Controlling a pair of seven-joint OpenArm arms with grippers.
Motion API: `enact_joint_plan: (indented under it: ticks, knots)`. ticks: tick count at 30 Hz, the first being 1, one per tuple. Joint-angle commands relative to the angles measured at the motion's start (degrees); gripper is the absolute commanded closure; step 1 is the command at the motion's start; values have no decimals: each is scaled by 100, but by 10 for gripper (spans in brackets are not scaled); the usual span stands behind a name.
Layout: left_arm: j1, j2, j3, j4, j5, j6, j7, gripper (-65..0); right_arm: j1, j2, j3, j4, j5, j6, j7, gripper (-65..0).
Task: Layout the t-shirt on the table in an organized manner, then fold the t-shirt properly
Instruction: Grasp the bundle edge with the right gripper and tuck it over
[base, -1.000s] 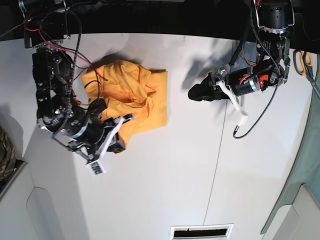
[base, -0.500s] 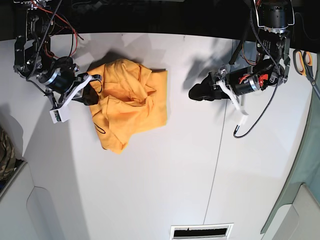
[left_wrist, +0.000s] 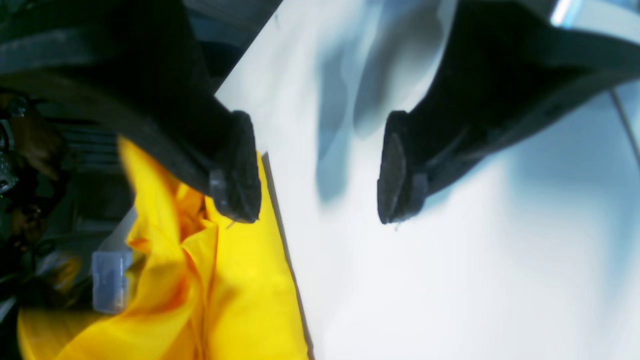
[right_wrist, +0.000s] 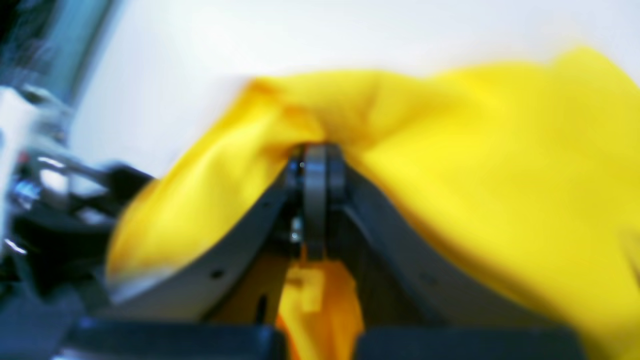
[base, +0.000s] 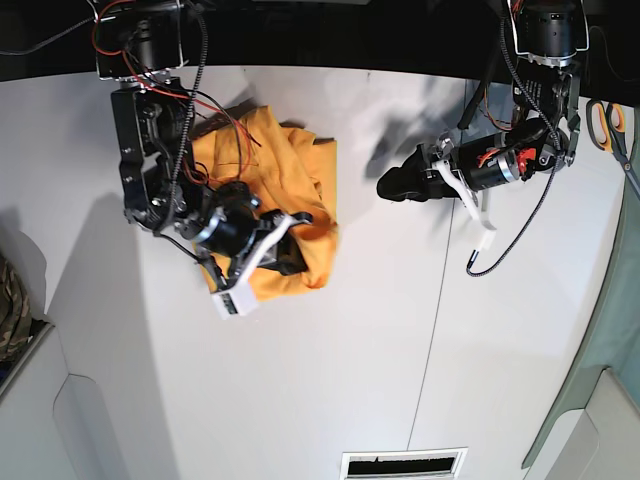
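At the far left edge of the base view we see a strip of camouflage fabric (base: 12, 305) hanging beside the table (base: 330, 380), well apart from everything else. Next comes the right arm, reaching down over the upper left part of the white tabletop, its red and black wires trailing across the cloth. The right gripper (base: 285, 230) sits on top of the t-shirt (base: 300, 175), and in the right wrist view (right_wrist: 315, 165) its two dark fingers meet in a thin line with a ridge of yellow cloth (right_wrist: 450, 165) bunched around them, so we take it to be clamped on the t-shirt, though that view is blurred. The t-shirt lies crumpled in a heap on the table, folds piled toward its top edge, its right border fairly straight.

Further right, just short of a thin dark seam (base: 430, 330) running down the tabletop, the left gripper (base: 400, 186) hangs low over bare table, near the shirt's right edge but not touching it. In the left wrist view its black fingers (left_wrist: 400, 170) stand well apart with white table between them, and the shirt's edge (left_wrist: 240, 280) lies behind the left-hand finger. At the far right edge a pair of orange-handled scissors (base: 607, 128) rests on the table
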Motion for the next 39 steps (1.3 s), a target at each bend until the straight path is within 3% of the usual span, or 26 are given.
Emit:
enact_joint_plan:
  ticks: [1,5,9,15,22,25,39]
  knots:
    - [-28,-37,-15,87,-138,-56,-74,-400,208,-136,-72,81,-33,68,144,0]
    - [-2,-103,-15,87,-142,-56,-76,-400,584,-450,-199,81,-291,61,50,0]
    - [0,-326,-15,87,-160,-56,-74,-400,616,-439,-177,175,-293,55,-343,0]
    - [0,-560,-15,87,-308,-56,-26,-400,133,264,278,608,-203,-20,-442,0]
    - [131,-575,-15,87,-310,-56,-33,-400,-682,1049,874,870,835,249,-627,0]
    - [175,-573,-15,87,-313,-56,-35,-400,-964,1062,850,844,809,413,-612,0]
    - [175,-592,-15,87,-179,-56,-116,-400,-1211,968,350,1088,962,407,-597,0]
